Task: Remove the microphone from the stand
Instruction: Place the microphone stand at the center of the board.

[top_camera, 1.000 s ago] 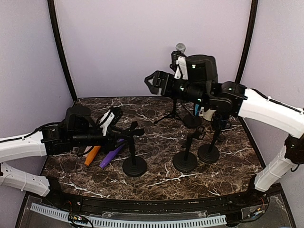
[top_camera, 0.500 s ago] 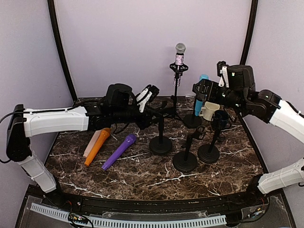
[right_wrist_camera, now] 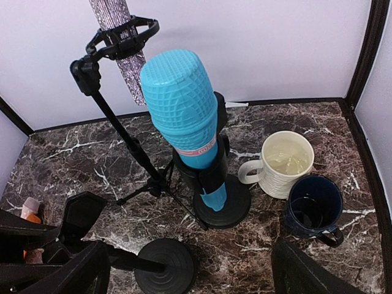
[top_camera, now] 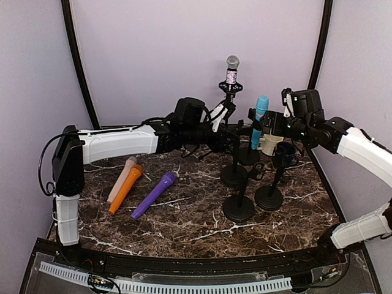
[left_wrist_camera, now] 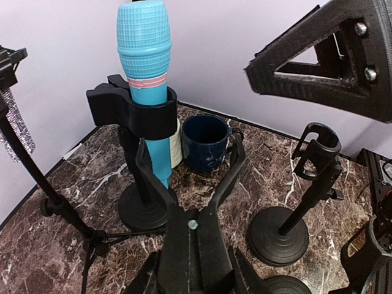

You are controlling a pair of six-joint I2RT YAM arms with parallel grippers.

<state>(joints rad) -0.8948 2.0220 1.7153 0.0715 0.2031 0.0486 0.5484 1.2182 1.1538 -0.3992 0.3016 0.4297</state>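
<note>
A blue microphone (top_camera: 261,105) stands upright in the clip of a black round-based stand (top_camera: 248,157) at the back right. In the right wrist view the blue microphone (right_wrist_camera: 182,104) fills the middle. My right gripper (top_camera: 253,121) is open just beside it; its fingers (right_wrist_camera: 72,269) show at the lower corners, apart from the microphone. My left gripper (top_camera: 224,131) is shut on the clip of an empty stand (left_wrist_camera: 191,205), whose base (top_camera: 233,176) rests just left of the blue microphone (left_wrist_camera: 144,58). A glittery silver microphone (top_camera: 231,75) sits on a tripod stand behind.
A white mug (top_camera: 270,144) and a navy mug (top_camera: 285,154) stand right of the blue microphone's stand. Two more empty stands (top_camera: 239,209) (top_camera: 269,197) are in front. Pink (top_camera: 122,177), orange (top_camera: 125,188) and purple (top_camera: 153,195) microphones lie at the left.
My left arm has swung from the front left to the back centre, carrying the empty stand along. My right gripper has drawn back rightward and come down beside the blue microphone.
</note>
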